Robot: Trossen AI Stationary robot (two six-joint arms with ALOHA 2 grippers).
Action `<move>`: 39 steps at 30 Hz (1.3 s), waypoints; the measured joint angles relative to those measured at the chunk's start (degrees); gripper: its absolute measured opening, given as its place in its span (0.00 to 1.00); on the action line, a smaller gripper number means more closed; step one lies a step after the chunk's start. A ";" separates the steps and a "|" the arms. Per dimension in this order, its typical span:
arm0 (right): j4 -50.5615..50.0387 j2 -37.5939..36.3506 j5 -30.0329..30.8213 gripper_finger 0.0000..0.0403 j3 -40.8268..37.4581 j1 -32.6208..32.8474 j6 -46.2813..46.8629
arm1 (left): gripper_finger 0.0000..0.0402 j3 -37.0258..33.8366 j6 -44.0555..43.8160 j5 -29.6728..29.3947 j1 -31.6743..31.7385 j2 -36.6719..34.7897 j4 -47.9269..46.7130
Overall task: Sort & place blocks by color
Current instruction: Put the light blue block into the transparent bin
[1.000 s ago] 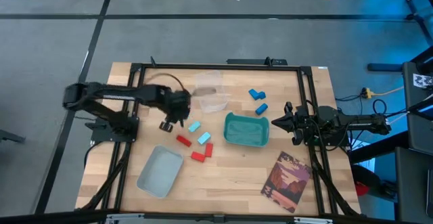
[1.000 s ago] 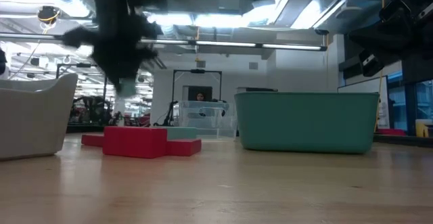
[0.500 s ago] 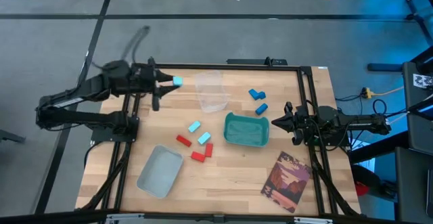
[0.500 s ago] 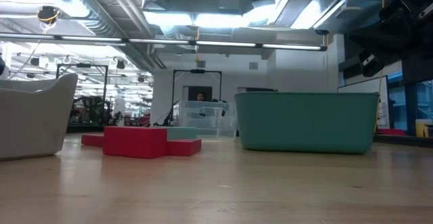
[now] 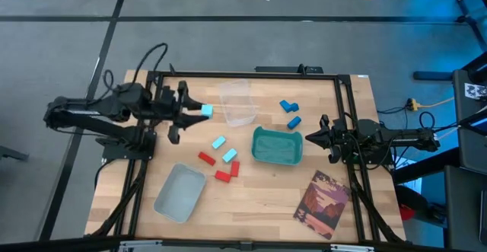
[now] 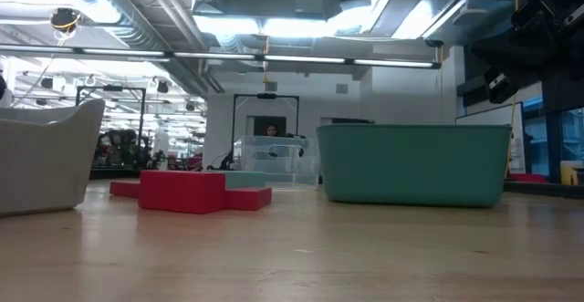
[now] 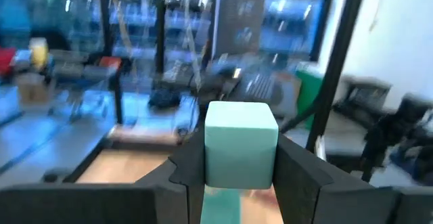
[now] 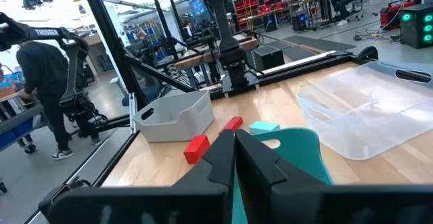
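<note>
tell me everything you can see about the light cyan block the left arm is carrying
The light cyan block is a small, plain rectangular piece with smooth matte faces and crisp edges, probably plastic or painted wood. It is pinched between the two dark fingers of the left tool, which press on its opposite sides, its top standing above the fingertips. It is lifted off the table, beside the clear container near the far edge. Nothing else touches it.

Both arms [image 5: 99, 115] are matte black, jointed, with a looping black cable [image 5: 144, 58] on the left.
</note>
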 joint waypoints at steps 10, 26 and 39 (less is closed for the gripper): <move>0.02 -0.02 0.00 0.04 0.00 0.02 0.00 | 0.31 -3.36 1.71 -3.97 -1.25 -2.10 7.50; 0.02 -0.02 0.00 0.04 0.00 0.02 -0.01 | 0.31 -3.36 1.48 -3.15 -1.30 -2.38 7.03; 0.02 -0.02 0.00 0.04 0.00 0.00 0.00 | 0.31 -3.36 1.49 -3.11 -1.30 -2.38 7.01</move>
